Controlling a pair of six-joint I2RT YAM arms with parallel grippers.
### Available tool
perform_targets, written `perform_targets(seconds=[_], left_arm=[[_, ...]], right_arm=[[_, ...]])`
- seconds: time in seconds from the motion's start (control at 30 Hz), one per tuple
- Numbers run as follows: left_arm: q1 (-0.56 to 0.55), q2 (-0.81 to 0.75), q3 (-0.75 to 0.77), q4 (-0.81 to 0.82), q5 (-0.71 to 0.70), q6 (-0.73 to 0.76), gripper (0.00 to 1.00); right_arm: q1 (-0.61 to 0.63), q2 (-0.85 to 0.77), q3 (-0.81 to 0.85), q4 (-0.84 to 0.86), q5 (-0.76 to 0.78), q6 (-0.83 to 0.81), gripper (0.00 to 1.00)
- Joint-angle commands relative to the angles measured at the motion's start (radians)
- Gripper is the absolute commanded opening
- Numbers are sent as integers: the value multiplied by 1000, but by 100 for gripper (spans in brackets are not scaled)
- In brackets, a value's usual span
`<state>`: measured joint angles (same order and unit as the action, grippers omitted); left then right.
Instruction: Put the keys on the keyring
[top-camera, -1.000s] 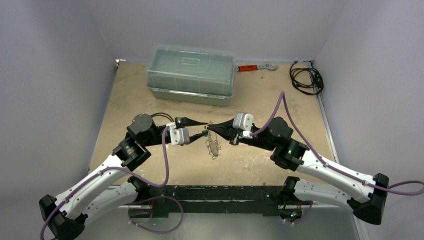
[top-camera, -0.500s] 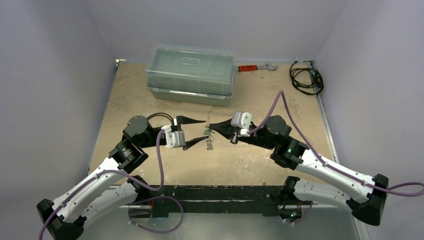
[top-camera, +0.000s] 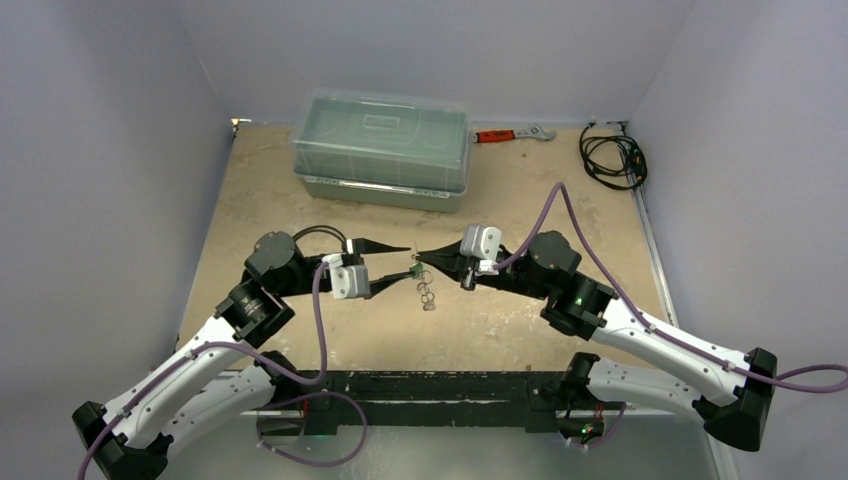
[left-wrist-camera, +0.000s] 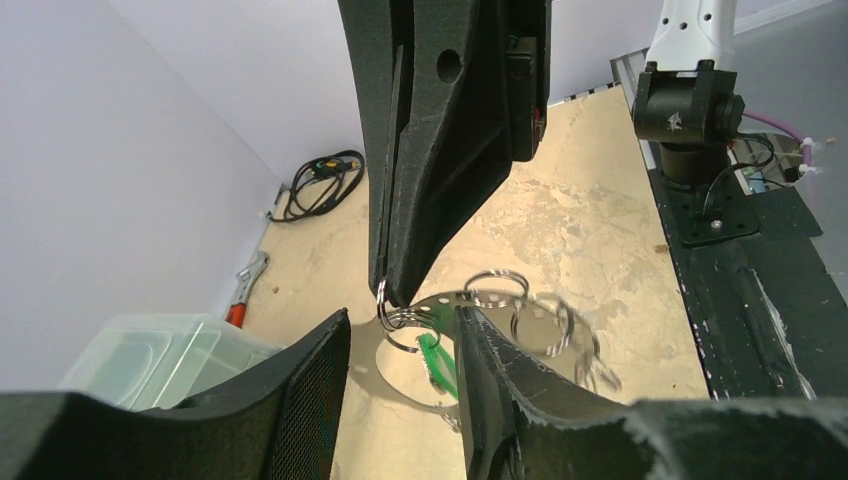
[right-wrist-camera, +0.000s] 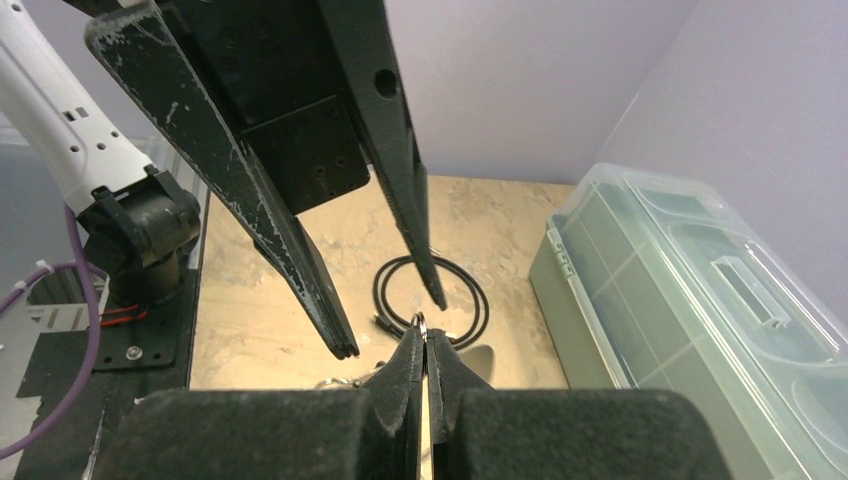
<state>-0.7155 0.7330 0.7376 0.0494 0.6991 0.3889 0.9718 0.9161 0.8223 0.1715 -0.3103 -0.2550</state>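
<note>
Two-arm meet, top view: right gripper (top-camera: 420, 257) clamps the keyring (top-camera: 427, 293), which dangles over mid-table. Left wrist: left gripper (left-wrist-camera: 402, 328) half-open around green key (left-wrist-camera: 433, 357); closing off-centre could knock it aside. Right wrist: fingertip-only pinch, so a tug may free the keyring.

Soft, even light — close-ups blurry
</note>
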Motion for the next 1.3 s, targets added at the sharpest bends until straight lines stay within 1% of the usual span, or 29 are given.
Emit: perform_targets(seconds=[0.0,0.07,0.3,0.37,0.5,0.53,0.6,0.63,1.1,1.27], left_arm=[[6,12,17,20,7,4,42],[6,20,19,25,12,-3,41],[6,41,23,24,26,-11,27],[6,43,23,26,29,-12,22],[6,46,23,33,31,-14,17],[6,46,23,33,32,-16,14],[7,47,26,33,32,-16,3],[8,48,26,35,32,-17,0],[10,55,39,-1,34,-4,0],[11,63,40,-10,20,-4,0]], right_arm=[[-5,-8,58,19,-53,-5,0],[-5,-6,60,17,-62,-5,0],[-5,-8,60,24,-93,3,0],[-5,-6,58,28,-103,8,0],[-5,4,55,32,-133,18,0],[-5,6,54,33,-139,21,0],[-5,10,51,34,-146,23,0],[-5,11,51,33,-147,23,0],[-5,20,98,-73,-54,-31,0],[-5,30,148,-165,4,-62,9]])
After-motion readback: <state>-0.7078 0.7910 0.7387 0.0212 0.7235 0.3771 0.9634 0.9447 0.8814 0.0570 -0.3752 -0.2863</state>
